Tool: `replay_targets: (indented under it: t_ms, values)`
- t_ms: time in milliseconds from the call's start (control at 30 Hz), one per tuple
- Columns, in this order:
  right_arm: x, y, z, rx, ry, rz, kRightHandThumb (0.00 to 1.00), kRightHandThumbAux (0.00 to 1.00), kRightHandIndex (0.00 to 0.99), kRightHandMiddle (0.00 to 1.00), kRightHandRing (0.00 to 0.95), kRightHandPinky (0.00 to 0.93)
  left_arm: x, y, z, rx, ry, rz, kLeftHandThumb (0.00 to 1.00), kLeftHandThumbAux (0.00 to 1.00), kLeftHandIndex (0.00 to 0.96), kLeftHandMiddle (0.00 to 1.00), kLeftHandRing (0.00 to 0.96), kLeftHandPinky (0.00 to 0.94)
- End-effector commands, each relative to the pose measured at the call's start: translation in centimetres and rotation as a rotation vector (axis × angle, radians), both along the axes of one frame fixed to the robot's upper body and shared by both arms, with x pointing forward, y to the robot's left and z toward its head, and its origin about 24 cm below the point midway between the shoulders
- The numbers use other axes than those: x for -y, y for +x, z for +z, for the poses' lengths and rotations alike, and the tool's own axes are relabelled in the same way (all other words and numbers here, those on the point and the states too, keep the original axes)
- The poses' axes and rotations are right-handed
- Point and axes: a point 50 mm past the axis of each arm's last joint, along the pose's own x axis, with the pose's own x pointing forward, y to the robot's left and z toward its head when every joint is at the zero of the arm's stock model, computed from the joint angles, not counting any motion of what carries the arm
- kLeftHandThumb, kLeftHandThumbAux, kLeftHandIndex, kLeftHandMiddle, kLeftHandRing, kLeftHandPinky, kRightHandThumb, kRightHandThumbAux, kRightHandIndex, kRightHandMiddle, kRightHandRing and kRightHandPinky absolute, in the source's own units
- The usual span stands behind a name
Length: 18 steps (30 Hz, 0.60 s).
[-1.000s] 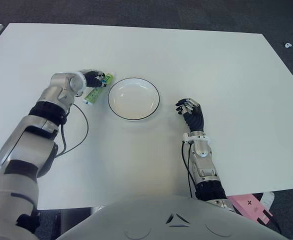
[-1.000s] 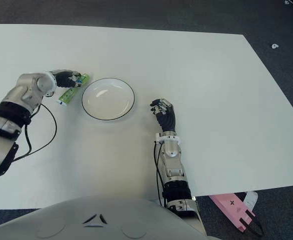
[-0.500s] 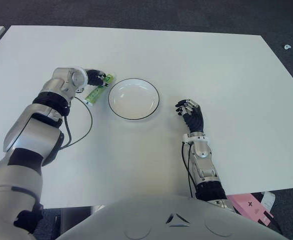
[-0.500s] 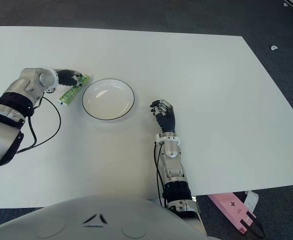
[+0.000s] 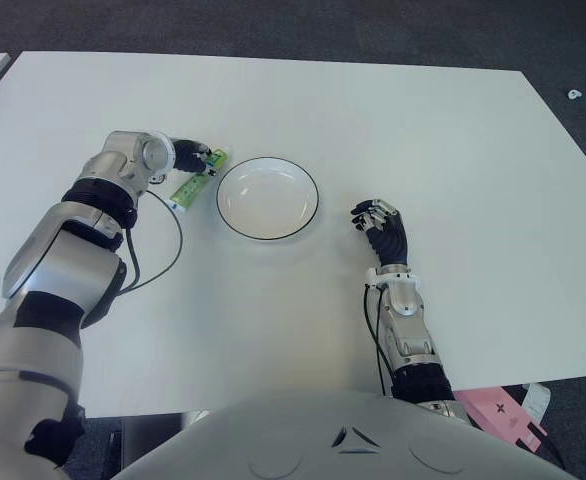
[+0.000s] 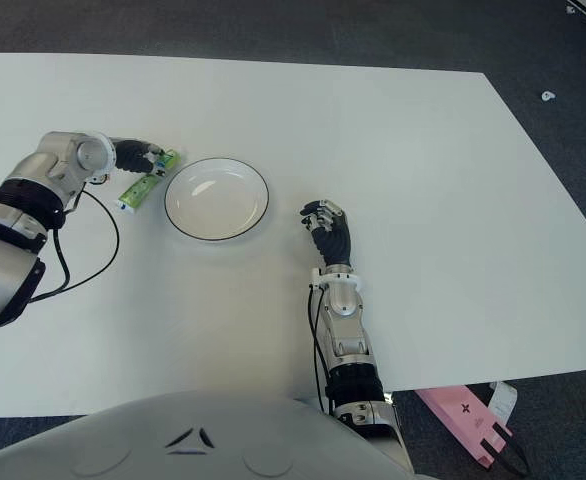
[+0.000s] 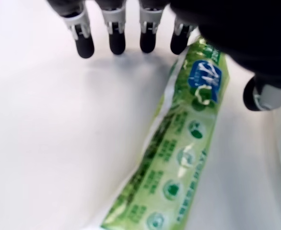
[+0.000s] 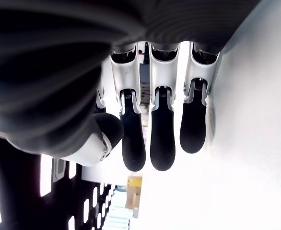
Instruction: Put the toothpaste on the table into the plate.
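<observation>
The white surface (image 5: 453,130) carries a white plate (image 5: 267,197) with a dark rim. The right hand (image 5: 383,225) shows to the plate's right, fingers loosely curled, holding nothing. The left hand (image 5: 188,157) reaches over the far end of the toothpaste (image 5: 195,178), its fingers (image 7: 116,43) spread past the tube and not closed on it. This green tube, lying just left of the plate, looks light, soft and slick; pinching across its middle seems safest.
</observation>
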Motion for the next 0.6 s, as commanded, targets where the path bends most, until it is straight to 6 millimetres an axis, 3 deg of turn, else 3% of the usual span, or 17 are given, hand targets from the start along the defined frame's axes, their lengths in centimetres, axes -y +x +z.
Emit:
replay_targets:
  t_ms: [33, 200, 600]
  values:
    - [0.4, -1.5, -2.2, -0.119, 0.005, -0.004, 0.703, 0.735, 0.426, 0.495, 0.506, 0.518, 0.4, -4.4, -7.1, -0.279, -0.013, 0.006, 0.377, 0.333, 0.000, 0.000, 0.000, 0.000]
    - [0.4, -1.6, -2.2, -0.125, 0.005, -0.003, 0.705, 0.735, 0.426, 0.496, 0.514, 0.527, 0.7, -5.9, -9.0, -0.274, -0.053, 0.040, 0.404, 0.332, 0.000, 0.000, 0.000, 0.009]
    - [0.6, -1.9, -2.4, -0.144, -0.004, -0.014, 0.704, 0.734, 0.428, 0.492, 0.514, 0.517, 1.4, -8.3, -9.5, -0.228, -0.142, 0.098, 0.428, 0.286, 0.000, 0.000, 0.000, 0.000]
